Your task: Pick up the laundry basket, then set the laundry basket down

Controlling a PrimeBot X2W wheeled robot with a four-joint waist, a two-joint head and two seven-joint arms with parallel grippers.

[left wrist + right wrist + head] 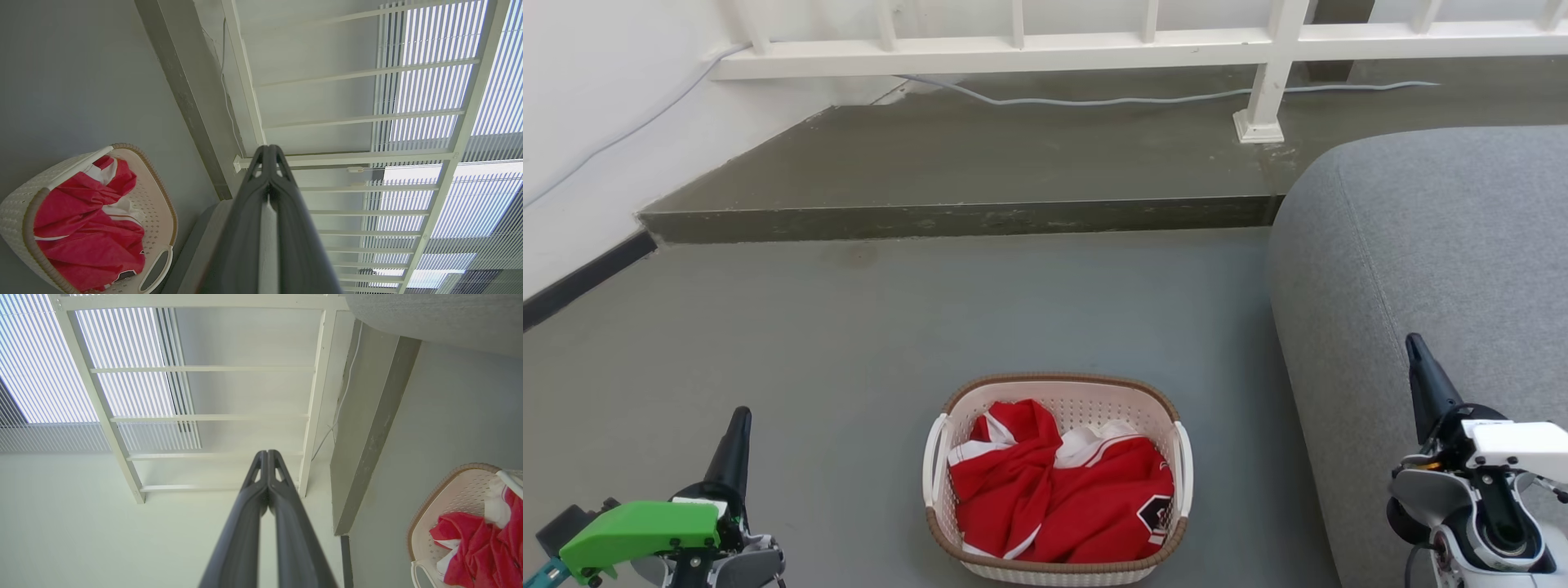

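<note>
Laundry basket (1081,405): cream, perforated, brown rim band. It stands upright on the grey floor (890,327), near a grey sofa (1437,245).
Contents: crumpled red-and-white garment (1078,498).
Left gripper (740,418): fingers pressed together, well apart from the basket.
Right gripper (1417,347): fingers pressed together, in front of the sofa.

Laundry basket (1058,563) on floor (849,343), left of sofa (1421,245).

The left hand (740,420), under a green cover (637,527), and the right hand (1415,345), under a white cover (1515,441), have long dark tapering fingers (732,461).
</note>
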